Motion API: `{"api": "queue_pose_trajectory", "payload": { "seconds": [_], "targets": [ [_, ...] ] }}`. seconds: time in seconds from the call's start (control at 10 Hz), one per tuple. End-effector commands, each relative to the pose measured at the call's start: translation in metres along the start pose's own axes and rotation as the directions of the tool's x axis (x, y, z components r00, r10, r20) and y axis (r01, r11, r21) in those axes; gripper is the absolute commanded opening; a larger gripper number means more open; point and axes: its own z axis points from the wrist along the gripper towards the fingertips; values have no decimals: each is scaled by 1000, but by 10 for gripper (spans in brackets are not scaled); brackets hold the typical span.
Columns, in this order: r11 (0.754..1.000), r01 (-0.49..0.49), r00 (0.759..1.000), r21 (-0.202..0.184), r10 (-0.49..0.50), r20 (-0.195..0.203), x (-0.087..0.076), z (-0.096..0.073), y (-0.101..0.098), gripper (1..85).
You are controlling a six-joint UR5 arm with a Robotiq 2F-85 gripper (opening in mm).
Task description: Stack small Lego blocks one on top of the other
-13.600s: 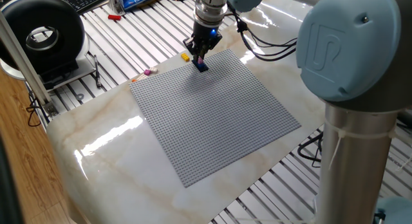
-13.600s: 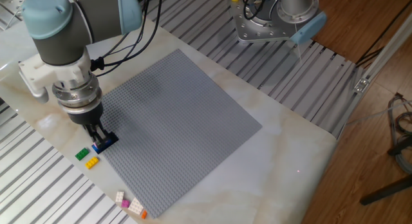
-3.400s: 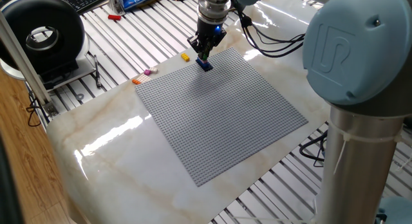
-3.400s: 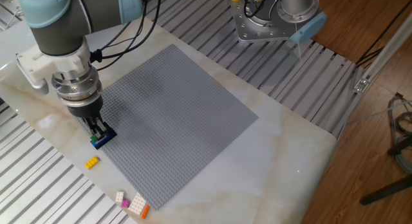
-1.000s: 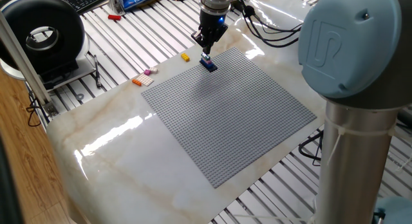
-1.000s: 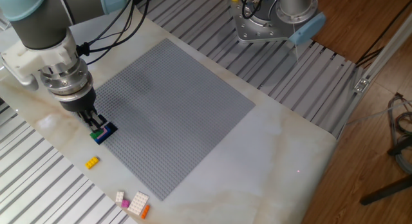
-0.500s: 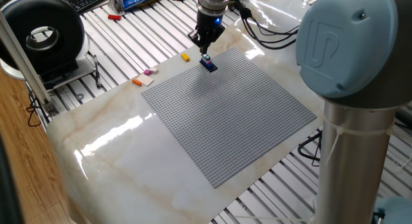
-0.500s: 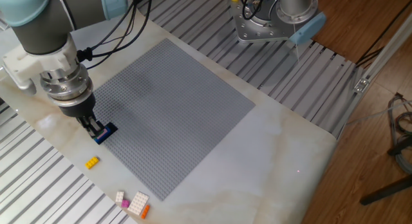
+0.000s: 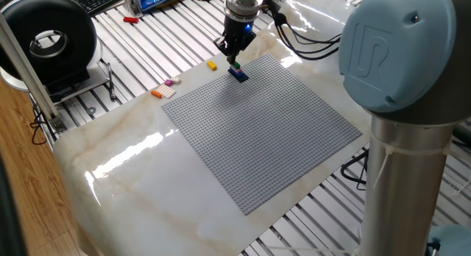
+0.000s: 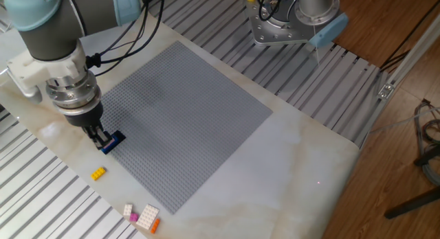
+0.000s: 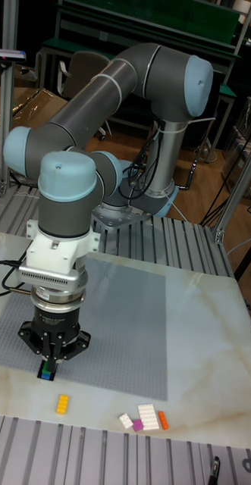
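The green block [image 11: 48,365] now sits atop the blue block [image 10: 112,142] at the baseplate's [image 10: 185,115] edge, no longer lying on the counter [image 10: 289,170] beside the yellow block [image 10: 99,173]. The baseplate itself has slid and turned across the marble since the earliest pictures. The gripper [image 10: 100,137] has shifted slightly, its fingers [image 9: 231,56] still down at the green block.

baseplate [image 9: 261,127]: matt grey studded plastic | table [image 9: 125,175]: glossy marble-look top | yellow block [image 10: 98,173]: smooth plastic

baseplate [image 10: 185,119] is wide open except the blue-green stack [image 10: 112,142] at its edge, yellow brick [image 10: 98,173] just outside
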Motion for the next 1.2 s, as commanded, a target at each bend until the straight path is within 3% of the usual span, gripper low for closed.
{"api": "queue_pose_trajectory", "payload": {
  "seconds": [0.0, 0.4, 0.5, 0.6, 0.8, 1.1],
  "targets": [
    [1000, 4, 1000, -16, -5, -24, 8, -22, -6, 10],
    [997, -51, 999, 58, 52, -14, 0, -20, -4, 10],
    [996, -76, 997, 55, 77, -12, 6, -31, 2, 10],
    [995, -97, 995, 40, 96, 14, 3, -39, 2, 10],
    [994, -68, 998, 89, 67, 15, -1, -46, -19, 10],
    [985, -63, 998, 161, 61, 20, -3, -46, -26, 10]
  ]
}}
